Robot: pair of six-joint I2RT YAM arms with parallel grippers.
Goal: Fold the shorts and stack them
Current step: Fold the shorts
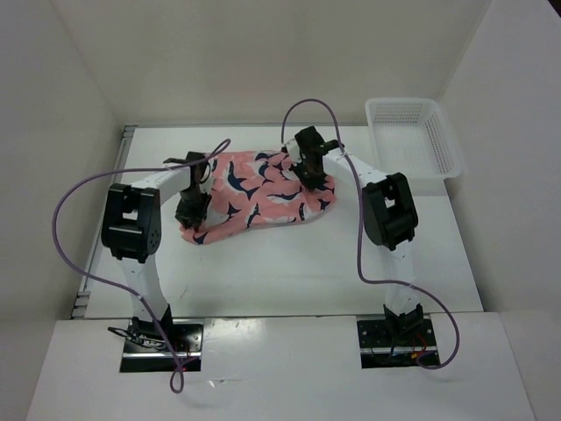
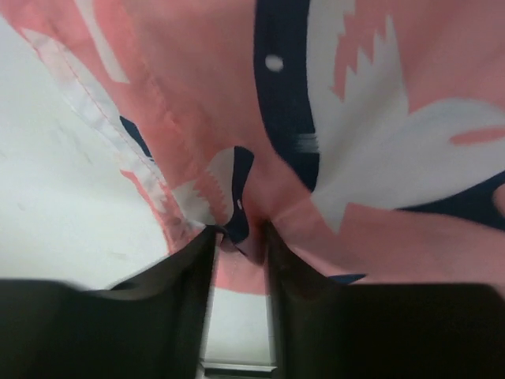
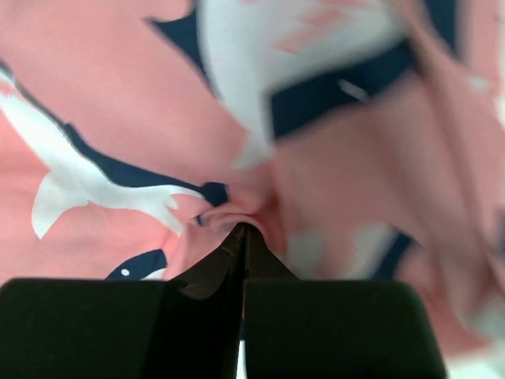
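Note:
The salmon-pink shorts (image 1: 263, 195) with navy-and-white fish shapes lie stretched across the white table between my two grippers. My left gripper (image 1: 191, 217) is at the shorts' left end. In the left wrist view a fold of the cloth (image 2: 355, 118) lies between its open tips, near the hemmed edge. My right gripper (image 1: 308, 173) is over the shorts' right part. In the right wrist view its jaws (image 3: 245, 229) are closed tight on a bunched fold of cloth (image 3: 118, 103). The cloth fills both wrist views.
A white mesh basket (image 1: 449, 145) stands at the back right of the table (image 1: 289, 272), apart from the shorts. White walls enclose the table on the left, back and right. Purple cables loop over both arms.

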